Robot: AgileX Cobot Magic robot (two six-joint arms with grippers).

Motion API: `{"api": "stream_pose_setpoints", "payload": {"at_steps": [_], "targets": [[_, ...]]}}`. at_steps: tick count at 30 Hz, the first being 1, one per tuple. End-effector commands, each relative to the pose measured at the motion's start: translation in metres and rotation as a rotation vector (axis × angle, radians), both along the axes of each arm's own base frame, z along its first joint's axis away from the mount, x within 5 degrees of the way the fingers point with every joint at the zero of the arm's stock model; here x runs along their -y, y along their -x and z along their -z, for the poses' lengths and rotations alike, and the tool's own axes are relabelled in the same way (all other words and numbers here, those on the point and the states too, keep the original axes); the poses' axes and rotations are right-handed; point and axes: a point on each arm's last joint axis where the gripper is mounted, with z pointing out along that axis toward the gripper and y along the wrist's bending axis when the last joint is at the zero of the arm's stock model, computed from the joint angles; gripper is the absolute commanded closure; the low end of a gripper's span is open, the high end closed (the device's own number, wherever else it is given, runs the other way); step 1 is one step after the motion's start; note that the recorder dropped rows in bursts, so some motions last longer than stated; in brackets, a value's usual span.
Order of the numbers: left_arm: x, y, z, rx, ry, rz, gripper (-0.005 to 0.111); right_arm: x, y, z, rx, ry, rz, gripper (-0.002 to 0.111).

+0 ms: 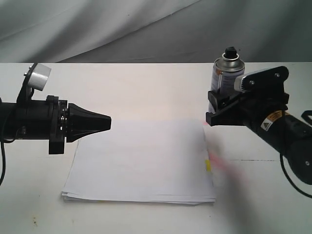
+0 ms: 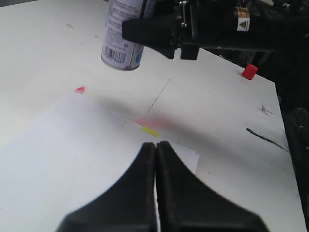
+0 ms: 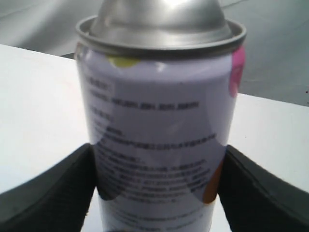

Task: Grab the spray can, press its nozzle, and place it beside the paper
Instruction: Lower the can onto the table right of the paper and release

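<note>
The silver spray can (image 1: 225, 73) with its white printed label stands upright between the fingers of my right gripper (image 1: 214, 105), which is shut on its body. The black nozzle (image 1: 230, 50) sticks up free above the can. In the left wrist view the spray can (image 2: 121, 43) appears held a little above the table, just beyond the paper's corner. The can's label (image 3: 157, 145) fills the right wrist view, and the nozzle is cut off there. The white paper (image 1: 141, 161) lies flat mid-table with a yellow tab (image 1: 207, 165). My left gripper (image 1: 109, 122) hovers shut and empty over the paper (image 2: 63, 159).
A pink smear (image 1: 224, 161) tints the table at the paper's right edge, near the yellow tab (image 2: 150, 131). A small red piece (image 2: 249, 71) and a black cable (image 2: 265, 137) lie on the table beyond the can. Grey cloth (image 1: 146, 24) backs the table.
</note>
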Motion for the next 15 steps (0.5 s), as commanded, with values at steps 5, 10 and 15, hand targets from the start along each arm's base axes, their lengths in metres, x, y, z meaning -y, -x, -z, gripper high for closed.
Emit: {"api": "stream_pose_setpoints", "payload": {"at_steps": [5, 10, 15], "targets": [[0.001, 0.001, -0.003, 0.010, 0.012, 0.004, 0.107, 0.009, -0.007, 0.020, 0.086, -0.017, 0.089, 0.108], [0.001, 0.001, -0.003, 0.010, 0.012, 0.004, 0.107, 0.009, -0.007, 0.029, 0.061, -0.077, 0.105, 0.108], [0.001, 0.001, -0.003, 0.010, 0.012, 0.004, 0.107, 0.009, -0.007, 0.043, 0.020, -0.080, 0.108, 0.108]]}}
